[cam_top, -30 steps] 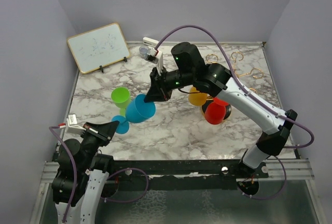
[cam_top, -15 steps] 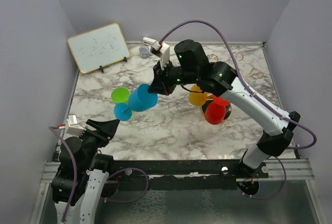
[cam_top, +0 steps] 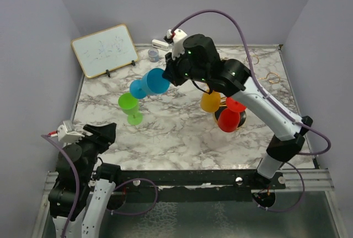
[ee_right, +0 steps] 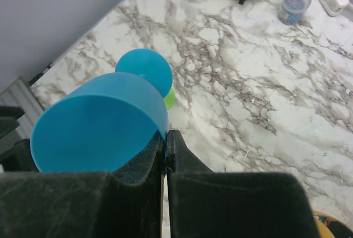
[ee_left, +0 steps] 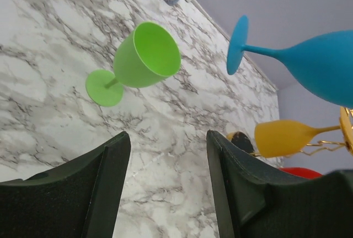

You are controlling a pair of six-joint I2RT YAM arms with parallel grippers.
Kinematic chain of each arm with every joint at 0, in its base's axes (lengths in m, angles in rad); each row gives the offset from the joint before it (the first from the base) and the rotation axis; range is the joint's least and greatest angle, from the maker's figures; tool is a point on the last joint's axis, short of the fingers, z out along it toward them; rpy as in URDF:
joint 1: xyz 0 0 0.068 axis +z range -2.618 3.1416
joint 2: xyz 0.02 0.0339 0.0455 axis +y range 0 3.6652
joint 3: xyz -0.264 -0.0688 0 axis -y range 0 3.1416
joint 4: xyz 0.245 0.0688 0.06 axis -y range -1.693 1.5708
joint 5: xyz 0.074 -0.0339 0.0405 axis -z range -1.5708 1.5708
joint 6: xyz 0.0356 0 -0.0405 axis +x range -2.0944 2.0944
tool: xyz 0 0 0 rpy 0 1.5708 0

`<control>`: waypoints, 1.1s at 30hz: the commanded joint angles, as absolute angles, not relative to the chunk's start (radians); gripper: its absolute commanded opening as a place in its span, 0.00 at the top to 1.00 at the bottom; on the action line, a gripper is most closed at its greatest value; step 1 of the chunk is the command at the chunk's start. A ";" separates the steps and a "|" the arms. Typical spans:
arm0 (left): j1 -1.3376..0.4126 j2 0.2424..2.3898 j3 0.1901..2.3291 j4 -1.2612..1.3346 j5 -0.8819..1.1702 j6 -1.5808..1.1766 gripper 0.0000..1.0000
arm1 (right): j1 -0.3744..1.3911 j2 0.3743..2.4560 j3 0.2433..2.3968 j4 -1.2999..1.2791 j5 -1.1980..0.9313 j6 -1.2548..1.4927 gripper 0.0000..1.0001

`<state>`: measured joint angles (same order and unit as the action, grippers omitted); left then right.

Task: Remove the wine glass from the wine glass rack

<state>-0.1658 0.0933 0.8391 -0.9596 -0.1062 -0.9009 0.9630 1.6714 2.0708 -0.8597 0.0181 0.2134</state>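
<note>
A blue wine glass (cam_top: 151,82) hangs in the air on its side, foot pointing left. My right gripper (cam_top: 171,75) is shut on its rim (ee_right: 166,139), and the blue bowl (ee_right: 99,122) fills the left of the right wrist view. The gold wire wine glass rack (cam_top: 272,76) stands at the back right, partly hidden by the right arm. A yellow glass (cam_top: 210,102) and a red glass (cam_top: 228,119) hang from it. My left gripper (cam_top: 105,133) is open and empty over the near left of the table (ee_left: 168,155), apart from the blue glass (ee_left: 325,61).
A green wine glass (cam_top: 128,106) stands upright on the marble table (cam_top: 182,133), below the blue glass and ahead of the left gripper (ee_left: 143,59). A whiteboard (cam_top: 105,50), a small jar (cam_top: 153,55) and a white box (cam_top: 160,44) sit along the back edge.
The left gripper has opened and drawn back toward the near left. The right arm has carried the blue glass up and toward the back, still on its side.
</note>
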 commanded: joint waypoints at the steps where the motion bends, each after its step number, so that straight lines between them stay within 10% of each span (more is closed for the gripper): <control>1: -0.163 0.146 0.866 -0.878 -0.219 -0.748 0.41 | 0.968 1.818 2.203 -0.897 0.182 0.222 0.99; 33: -0.163 0.103 0.774 -0.771 -0.331 -0.673 0.43 | 0.912 2.298 2.463 -0.884 0.169 0.243 0.99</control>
<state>-0.1658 0.1074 0.7818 -0.7979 -0.3164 -0.6918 0.9211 2.2883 2.4268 -0.9161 0.1959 0.2283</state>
